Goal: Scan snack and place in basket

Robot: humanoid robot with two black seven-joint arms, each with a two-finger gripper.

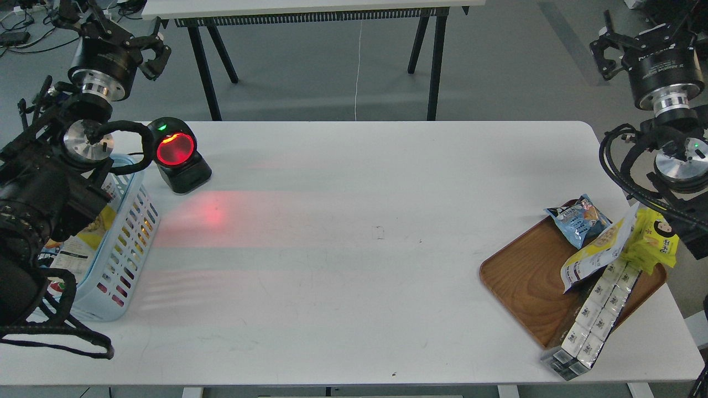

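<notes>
The light blue basket point(128, 235) stands at the table's left edge. The snack point(98, 231) lies inside it; only a strip of its yellow lower part shows, and my left arm hides the rest. My left gripper point(110, 30) is raised beyond the table's far left corner, above and behind the basket, with its fingers spread and nothing in them. My right gripper point(644, 33) is raised beyond the far right corner, well above the tray, also spread and empty.
A black scanner point(176, 153) glows red at the back left and casts a red patch on the table. A brown wooden tray point(525, 276) at the right holds a blue pack point(578, 218), a long yellow-white pouch point(597, 249), a bright yellow pack point(657, 239) and white boxes point(594, 316).
</notes>
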